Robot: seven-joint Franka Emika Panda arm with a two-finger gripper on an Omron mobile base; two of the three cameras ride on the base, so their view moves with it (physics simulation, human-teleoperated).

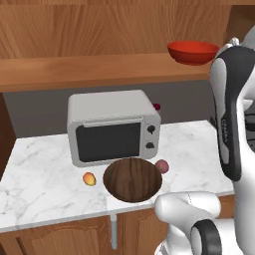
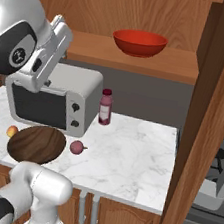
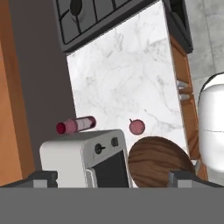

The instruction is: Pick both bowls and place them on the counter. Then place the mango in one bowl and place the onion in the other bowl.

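One bowl, the wooden bowl point(image 1: 132, 180), sits on the tabletop point(image 1: 45, 184) below my tool point(image 3: 112, 177) (jaws spread, empty); red bowl point(image 2: 139, 42) next, so I should approach its rim level.

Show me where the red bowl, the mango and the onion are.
red bowl point(image 2: 139, 43), right base view, front wall, up on the wooden shelf.
mango point(image 1: 89, 179), left base view, middle of the fruit, on the counter.
onion point(image 2: 76, 147), right base view, middle of the ball.

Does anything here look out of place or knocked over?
Nothing is spilled or broken. The wooden bowl juts slightly over the counter front edge, while the red bowl sits alone up on the shelf.
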